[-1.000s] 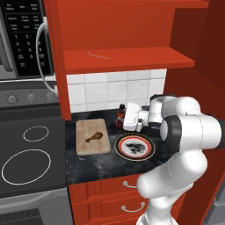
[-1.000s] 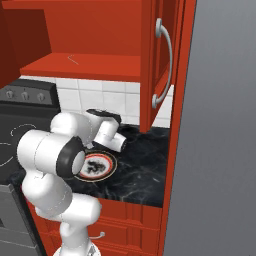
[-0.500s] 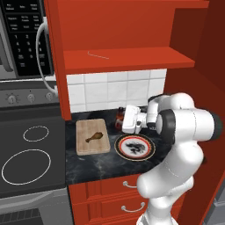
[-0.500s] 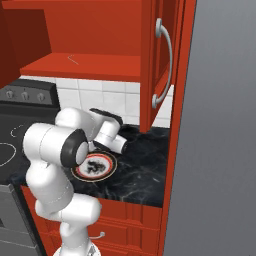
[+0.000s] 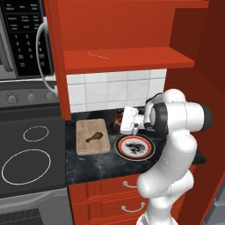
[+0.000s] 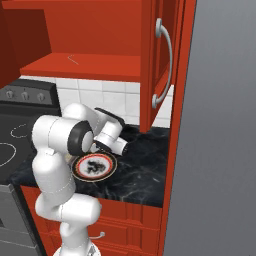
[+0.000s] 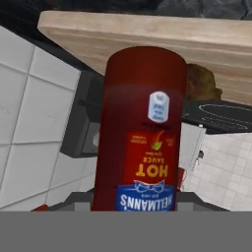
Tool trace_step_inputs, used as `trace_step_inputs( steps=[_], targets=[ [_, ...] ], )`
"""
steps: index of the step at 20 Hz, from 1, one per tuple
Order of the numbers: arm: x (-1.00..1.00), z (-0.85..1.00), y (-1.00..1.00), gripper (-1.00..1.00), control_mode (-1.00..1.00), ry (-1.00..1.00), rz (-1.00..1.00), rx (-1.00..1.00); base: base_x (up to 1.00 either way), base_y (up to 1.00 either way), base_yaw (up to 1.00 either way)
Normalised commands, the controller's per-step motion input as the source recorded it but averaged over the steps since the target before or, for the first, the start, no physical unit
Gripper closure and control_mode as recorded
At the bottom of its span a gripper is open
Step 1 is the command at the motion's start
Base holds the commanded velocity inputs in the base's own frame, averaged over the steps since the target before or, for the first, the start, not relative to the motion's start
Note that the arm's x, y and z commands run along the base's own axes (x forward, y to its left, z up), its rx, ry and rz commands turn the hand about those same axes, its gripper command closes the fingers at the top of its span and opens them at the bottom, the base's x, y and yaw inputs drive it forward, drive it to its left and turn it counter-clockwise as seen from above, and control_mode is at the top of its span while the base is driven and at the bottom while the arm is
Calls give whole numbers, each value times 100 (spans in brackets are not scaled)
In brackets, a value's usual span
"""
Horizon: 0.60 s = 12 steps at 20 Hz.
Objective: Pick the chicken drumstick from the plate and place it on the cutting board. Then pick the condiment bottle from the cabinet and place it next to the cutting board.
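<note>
White arm folded low, elbow bent, hand point(image 5: 119, 124) turned sideways, fingers clamped on condiment bottle point(image 7: 140, 133)

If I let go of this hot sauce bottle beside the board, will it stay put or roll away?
The hot sauce bottle looks rigid, smooth and round, so laid sideways it would probably roll on the dark counter. It is tall and slim, so upright it may tip if nudged. The cutting board edge might stop a roll.
</note>
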Motion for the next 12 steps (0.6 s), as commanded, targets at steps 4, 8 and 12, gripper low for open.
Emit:
trace_step_inputs(
  steps=[4, 8, 12],
  targets=[
    [23, -18, 0, 100, -100, -3, 0, 0, 0, 0, 0],
    [23, -17, 0, 100, -100, -2, 0, 0, 0, 0, 0],
    [22, -16, 0, 100, -100, -1, 0, 0, 0, 0, 0]
  ],
)
